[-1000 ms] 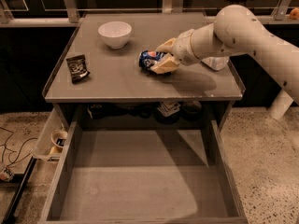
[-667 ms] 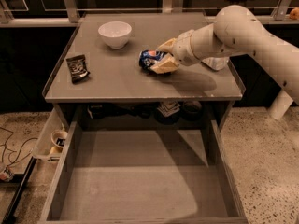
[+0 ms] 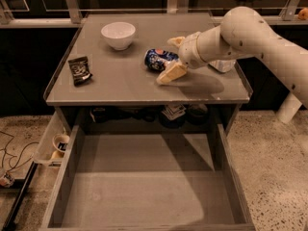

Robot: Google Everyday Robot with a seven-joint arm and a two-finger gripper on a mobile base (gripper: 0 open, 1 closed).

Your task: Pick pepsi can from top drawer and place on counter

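The pepsi can [image 3: 157, 59] lies on its side on the counter [image 3: 115, 88], right of centre. My gripper [image 3: 166, 60] reaches in from the right and straddles the can's right end, one finger [image 3: 175, 41] behind it and one [image 3: 170, 73] in front. The fingers stand apart, wider than the can, so the gripper is open. The top drawer [image 3: 144, 191] is pulled fully out below the counter and its grey floor is bare.
A white bowl [image 3: 118, 34] stands at the counter's back left, and a black snack packet [image 3: 79, 70] lies near the left edge. A clear object [image 3: 222, 65] sits half hidden behind my arm. A small bin [image 3: 54, 146] holding a cup hangs left of the drawer.
The fingers have spread wider around the can, which rests on the counter. The arm has barely moved.
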